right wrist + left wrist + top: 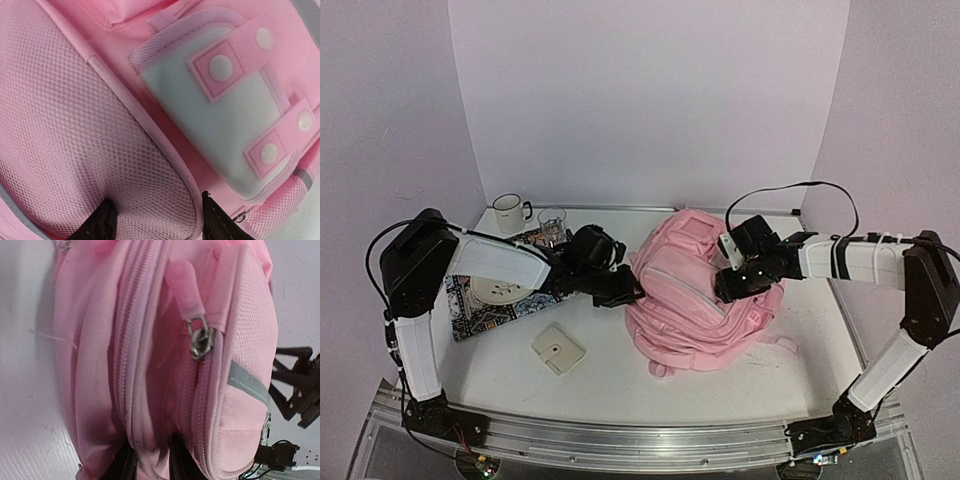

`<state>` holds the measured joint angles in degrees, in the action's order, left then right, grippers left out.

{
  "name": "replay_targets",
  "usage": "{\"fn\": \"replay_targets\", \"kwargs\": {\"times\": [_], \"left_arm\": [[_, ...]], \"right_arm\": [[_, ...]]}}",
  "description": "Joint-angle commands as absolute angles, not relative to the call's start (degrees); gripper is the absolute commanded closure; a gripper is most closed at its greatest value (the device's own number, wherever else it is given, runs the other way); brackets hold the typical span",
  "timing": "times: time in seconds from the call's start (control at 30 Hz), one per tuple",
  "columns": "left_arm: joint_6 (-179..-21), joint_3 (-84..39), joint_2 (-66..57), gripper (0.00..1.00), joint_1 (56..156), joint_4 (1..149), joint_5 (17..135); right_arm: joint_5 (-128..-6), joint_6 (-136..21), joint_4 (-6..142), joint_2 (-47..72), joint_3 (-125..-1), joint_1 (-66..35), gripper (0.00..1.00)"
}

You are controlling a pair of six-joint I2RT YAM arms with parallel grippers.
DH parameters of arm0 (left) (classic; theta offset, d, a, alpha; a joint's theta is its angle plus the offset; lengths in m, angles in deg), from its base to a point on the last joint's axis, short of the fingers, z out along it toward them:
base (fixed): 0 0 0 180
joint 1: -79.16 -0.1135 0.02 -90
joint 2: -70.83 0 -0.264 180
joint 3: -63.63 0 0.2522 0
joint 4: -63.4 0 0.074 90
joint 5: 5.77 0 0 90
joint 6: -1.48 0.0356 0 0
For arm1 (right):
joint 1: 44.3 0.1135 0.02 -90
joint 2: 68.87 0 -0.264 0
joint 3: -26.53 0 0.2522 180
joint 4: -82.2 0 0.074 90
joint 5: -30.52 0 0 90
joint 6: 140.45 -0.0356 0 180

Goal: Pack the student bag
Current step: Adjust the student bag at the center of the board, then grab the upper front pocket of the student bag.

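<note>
student bag [695, 300]: lies flat on the table [620, 405], right of centre, between both arms.
left gripper [632, 293]: fingers pinch a zipped seam fold at the bag's left side.
right gripper [728, 285]: fingers apart, against the bag's mesh panel.
wallet [558, 349]: left of the bag, apart.

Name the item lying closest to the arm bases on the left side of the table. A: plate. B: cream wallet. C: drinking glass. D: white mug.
B: the cream wallet sits lowest in the top view, well below the other three, left of the student bag.
</note>
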<state>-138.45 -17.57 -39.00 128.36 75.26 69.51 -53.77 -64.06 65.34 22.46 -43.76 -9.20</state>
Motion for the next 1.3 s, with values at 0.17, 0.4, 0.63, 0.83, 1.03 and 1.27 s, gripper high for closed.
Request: {"fn": "replay_targets", "kwargs": {"times": [0.17, 0.4, 0.63, 0.83, 1.03, 1.27], "left_arm": [[-134.1, -10.0, -26.8, 0.75, 135.4, 75.3, 71.2], [-122.5, -10.1, -22.2, 0.75, 129.5, 78.5, 73.9], [-108.1, -12.2, -21.0, 0.7, 125.7, 80.2, 72.9], [-100.9, -13.3, -20.7, 0.64, 124.7, 82.2, 72.9], [-95.3, -16.4, -24.1, 0.49, 121.2, 82.0, 73.7], [-91.0, -23.6, -30.7, 0.45, 117.6, 81.6, 63.1]], "right_arm": [[-61.0, -52.5, 73.7, 24.1, -51.5, -7.8, 0.41], [-65.1, -58.2, 71.7, 20.9, -52.1, -7.8, 0.38], [-62.5, -63.5, 70.8, 20.0, -48.6, -7.9, 0.33], [-63.6, -70.1, 70.7, 20.6, -46.3, -11.5, 0.31], [-65.6, -73.6, 72.0, 22.3, -44.8, -12.8, 0.3], [-70.3, -73.9, 74.3, 23.2, -44.5, -13.4, 0.3]]}}
